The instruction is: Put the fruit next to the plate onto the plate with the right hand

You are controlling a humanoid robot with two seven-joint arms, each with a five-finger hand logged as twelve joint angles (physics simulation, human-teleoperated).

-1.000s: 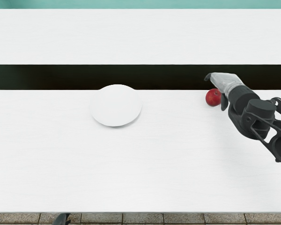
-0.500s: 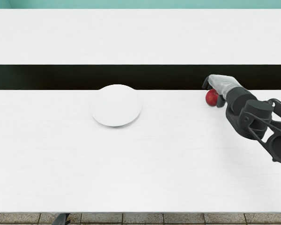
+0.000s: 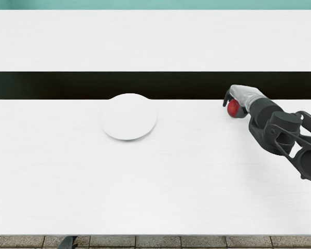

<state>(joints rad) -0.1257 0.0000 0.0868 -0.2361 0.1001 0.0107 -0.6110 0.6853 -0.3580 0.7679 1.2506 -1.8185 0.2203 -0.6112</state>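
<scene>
1. White tabletop [image 3: 160, 181] fills most of the head view. A dark gap [image 3: 93, 85] runs across it just behind the working area, and a second white surface lies beyond.
2. The right hand [image 3: 242, 98] comes in from the right edge. Its fingers [image 3: 228, 96] are curled down over the red fruit [image 3: 232, 108], closed around it from above and behind so that only the fruit's left side shows. This looks like a grasp being secured for lifting.
3. The fruit sits close to the table's far edge, right by the dark gap. Whether it rests on the table or is already raised cannot be told.
4. The white plate [image 3: 128, 116] lies well apart to the left, also near the far edge, with nothing on it.
5. Bare tabletop lies between fruit and plate, so a straight leftward carry looks unobstructed. The main risk is the gap behind: a loose grip could let the fruit roll over that edge.
6. Only a dark tip of the left hand shows, at the bottom edge.
</scene>
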